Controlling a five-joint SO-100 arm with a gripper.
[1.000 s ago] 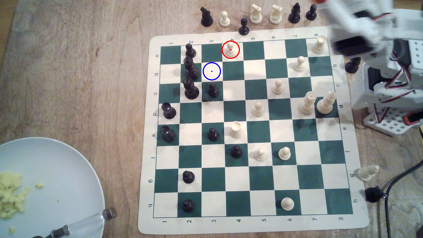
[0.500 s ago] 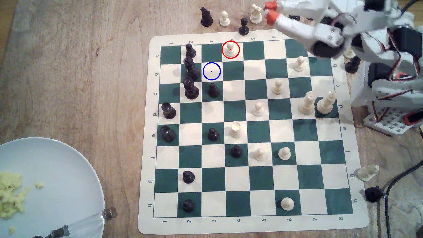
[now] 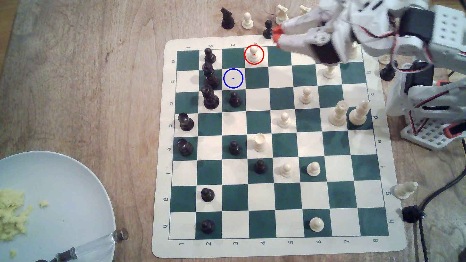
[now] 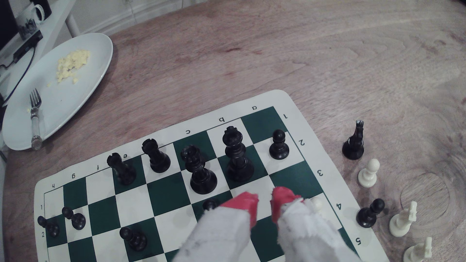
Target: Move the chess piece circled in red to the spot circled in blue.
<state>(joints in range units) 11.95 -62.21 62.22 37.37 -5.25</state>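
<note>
A green-and-cream chessboard mat [image 3: 161, 151] lies on a wooden table [image 3: 75, 75], black pieces clustered toward the exterior view's left, among them a tall black king [image 4: 237, 153] and a black queen [image 4: 199, 171]. Captured pieces stand off the mat along its far edge, including a black knight [image 3: 227, 19] beside a cream pawn [image 3: 247, 20]. A pale plate [image 3: 75, 191] near the mat carries yellow crumbs [image 3: 12, 211] and a clear-handled fork [image 4: 35, 118].

White printed-plastic arm [image 3: 373, 22], black servo blocks at the joints, red and black wires looping between segments, perforated white base with an orange-red clip. Gripper [image 3: 277, 36]: two white fuzzy-wrapped fingers [image 4: 285, 201] with red-orange tips, small screws at the hinge.
</note>
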